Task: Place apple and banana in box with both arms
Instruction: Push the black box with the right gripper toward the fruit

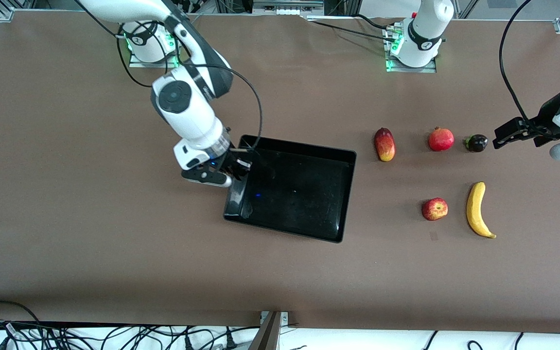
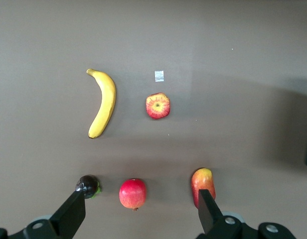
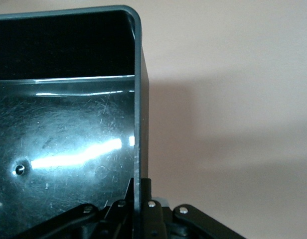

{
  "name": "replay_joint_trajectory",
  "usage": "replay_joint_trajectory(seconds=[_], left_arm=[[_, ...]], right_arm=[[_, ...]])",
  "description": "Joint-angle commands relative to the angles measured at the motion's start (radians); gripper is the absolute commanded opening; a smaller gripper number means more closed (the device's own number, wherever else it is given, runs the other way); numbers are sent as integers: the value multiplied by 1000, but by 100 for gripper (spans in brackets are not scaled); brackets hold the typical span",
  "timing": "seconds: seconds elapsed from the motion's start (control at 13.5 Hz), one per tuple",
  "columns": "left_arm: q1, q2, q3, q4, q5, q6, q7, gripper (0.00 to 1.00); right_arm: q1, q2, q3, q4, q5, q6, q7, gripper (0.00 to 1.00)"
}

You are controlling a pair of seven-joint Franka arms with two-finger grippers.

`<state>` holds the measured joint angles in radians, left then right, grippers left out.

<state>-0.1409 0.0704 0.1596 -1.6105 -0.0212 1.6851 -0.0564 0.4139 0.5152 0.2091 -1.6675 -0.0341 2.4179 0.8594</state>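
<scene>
Fruit at one end, box gripped at the other

Banana [image 1: 479, 210] and apple [image 1: 434, 209]: side by side on the brown surface [image 1: 90, 243], nearest the front camera, toward the left arm's end.
Box [image 1: 348, 194]: black tray, mid-surface, empty.
Right gripper [image 1: 239, 168]: jaws pinched on the box wall facing the right arm's end.
Farther row: oval red-yellow fruit [image 1: 384, 144], round red fruit [image 1: 441, 139], small dark fruit [image 1: 476, 143].
Left gripper [image 1: 503, 135]: in the air beside the small dark fruit, jaws wide open, holding nothing.
</scene>
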Motion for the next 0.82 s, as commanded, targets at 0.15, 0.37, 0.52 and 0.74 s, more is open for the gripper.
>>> replay_joint_trajectory(seconds=[0.15,0.37,0.52,0.74], left_arm=[[0,20,3,30,-12,-22,-11,100],[0,20,3,37,-8,-22,-13,100],[4,20,3,40,-8,-24,-11,100],[6,20,6,41,-8,-25,-11,100]], right_arm=[[329,251,-253,291,-49,-19,157,0],[442,330,-329,367,-50,-14,162,0],[459,336,-329,367,-61,-8,153,0],[488,356,-329,367,-110,21,155,0]])
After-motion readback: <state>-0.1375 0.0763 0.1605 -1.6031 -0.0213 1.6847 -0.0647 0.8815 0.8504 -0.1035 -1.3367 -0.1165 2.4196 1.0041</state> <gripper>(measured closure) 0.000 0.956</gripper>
